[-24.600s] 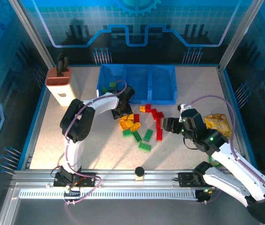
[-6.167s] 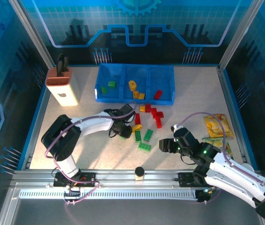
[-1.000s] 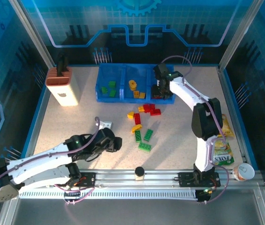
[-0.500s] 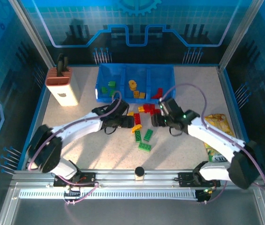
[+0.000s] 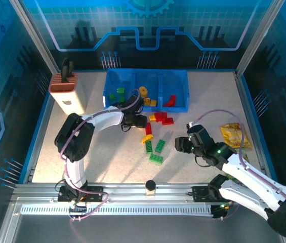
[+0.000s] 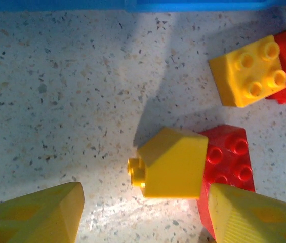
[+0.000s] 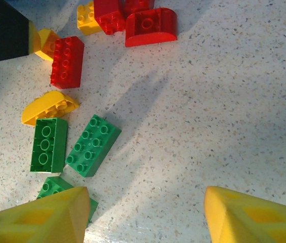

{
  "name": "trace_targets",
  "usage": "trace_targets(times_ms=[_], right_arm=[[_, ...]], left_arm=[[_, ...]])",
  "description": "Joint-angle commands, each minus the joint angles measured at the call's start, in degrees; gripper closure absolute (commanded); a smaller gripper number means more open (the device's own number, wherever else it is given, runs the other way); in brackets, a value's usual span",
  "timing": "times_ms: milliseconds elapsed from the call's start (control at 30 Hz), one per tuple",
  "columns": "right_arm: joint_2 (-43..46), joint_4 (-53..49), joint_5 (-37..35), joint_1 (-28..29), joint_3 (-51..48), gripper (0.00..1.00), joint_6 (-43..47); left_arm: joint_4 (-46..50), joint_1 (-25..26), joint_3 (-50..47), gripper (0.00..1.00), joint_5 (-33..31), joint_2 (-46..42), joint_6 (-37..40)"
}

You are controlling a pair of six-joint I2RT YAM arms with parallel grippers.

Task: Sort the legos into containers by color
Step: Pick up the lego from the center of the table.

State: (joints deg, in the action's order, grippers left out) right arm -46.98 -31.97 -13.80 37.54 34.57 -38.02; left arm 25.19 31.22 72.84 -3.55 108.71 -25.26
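Just in front of the blue tray point(image 5: 179, 86), the left end effector point(image 6: 143, 210) hangs low over the table point(image 6: 56, 101). Its fingers point(image 6: 31, 217) are apart with nothing clamped, and they are lined up on a yellow sloped brick point(image 6: 170, 162).

The main risk is the red brick point(image 6: 229, 162) pressed against that yellow one. One finger sits right above it, so closing there would likely pinch both colours together or shove the red one aside. A mixed pick would put red in the middle bin with the yellow pieces point(image 5: 143, 91). The slanted face is a second worry, because squeezed on the slope, the brick could squirt out and skid toward the tray wall.

The right end effector point(image 7: 145, 212) is also spread wide and empty, above bare table. The green bricks point(image 7: 93, 145) lie near its left finger. Two of them lie side by side, so a descent that is slightly off could knock one askew or trap both.

Both arms feed from the same small heap, and the left one's tip shows at the corner of the right wrist view. A reach for the rounded red brick point(image 7: 150, 26) could therefore bring the arms into contact.

So far the green pieces point(image 5: 117, 94) are in the left bin and the red pieces point(image 5: 170, 100) in the right. A drop released too early near a divider could spoil that order.
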Motion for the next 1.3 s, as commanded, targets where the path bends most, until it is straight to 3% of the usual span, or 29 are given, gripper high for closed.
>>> trace_targets(times_ms=[0, 333, 733, 1000, 1267], right_arm=[[1.7, -2.4, -1.2, -0.2, -1.8, 0.37, -1.9], [3.2, -2.4, -0.9, -0.3, -3.1, 0.38, -2.8], [3.4, -1.4, -0.2, -0.2, -3.8, 0.38, -3.4], [1.9, 1.0, 2.5, 0.0, -5.9, 0.38, -4.2], [2.5, 1.1, 2.8, 3.0, -6.3, 0.39, -6.1]], left_arm=[[1.5, -0.3, 2.6, 0.34, 1.8, 1.8, 1.4], [1.7, -0.3, 3.7, 0.38, 1.5, 4.1, 1.0], [3.3, -0.3, 4.9, 0.7, -0.6, 2.3, 1.3], [2.8, -0.5, 12.3, 0.72, -2.0, -2.6, 4.1], [9.0, -2.7, 29.0, 0.71, -2.2, 7.7, 4.8]])
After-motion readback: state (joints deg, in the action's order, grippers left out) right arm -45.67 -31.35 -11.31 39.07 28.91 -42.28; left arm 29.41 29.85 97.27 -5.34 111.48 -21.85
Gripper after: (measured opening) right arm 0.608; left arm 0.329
